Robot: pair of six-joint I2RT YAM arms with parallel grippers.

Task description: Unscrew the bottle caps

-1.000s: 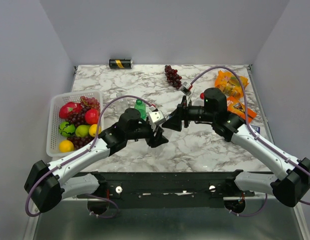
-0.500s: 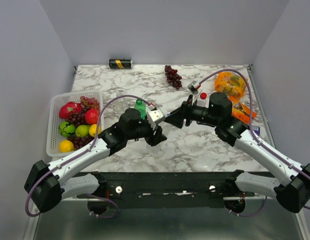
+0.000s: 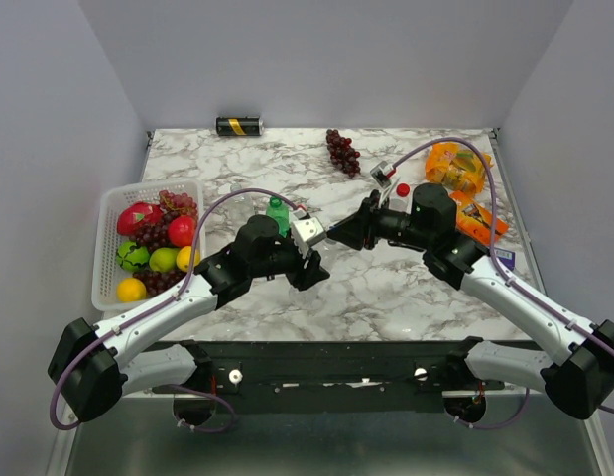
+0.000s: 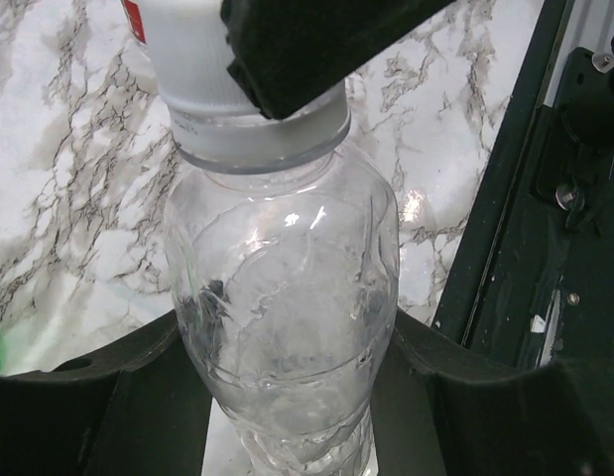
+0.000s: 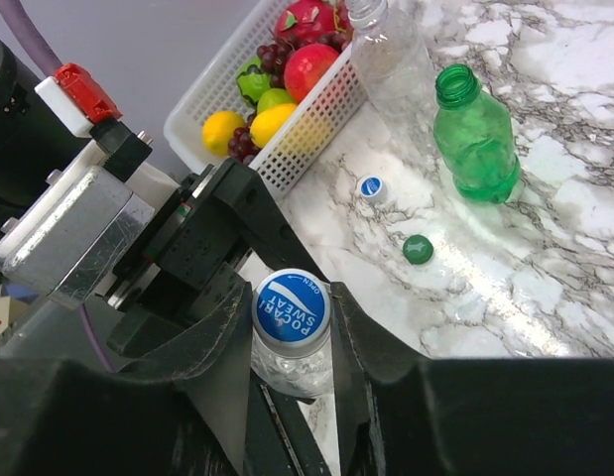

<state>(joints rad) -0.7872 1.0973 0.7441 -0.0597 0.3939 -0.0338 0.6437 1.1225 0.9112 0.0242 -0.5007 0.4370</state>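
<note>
The left end effector (image 4: 287,426) is clamped around the belly of the clear bottle (image 4: 285,288), holding it between the two arms above the desk (image 3: 386,288). The right end effector (image 5: 292,332) grips its blue-and-white cap (image 5: 291,307), fingers pressed against either side. This looks like the unscrewing step; next the right wrist must twist while the left grip resists.

The top external camera sits high behind the arm bases, facing forward and down over the whole worktop (image 3: 386,288). The left wrist camera views the clear bottle (image 4: 287,327) very close, along its body toward the neck. The right wrist camera looks closely onto that bottle's cap (image 5: 291,309), with the basket (image 5: 321,109) beyond, also in the top view.
</note>
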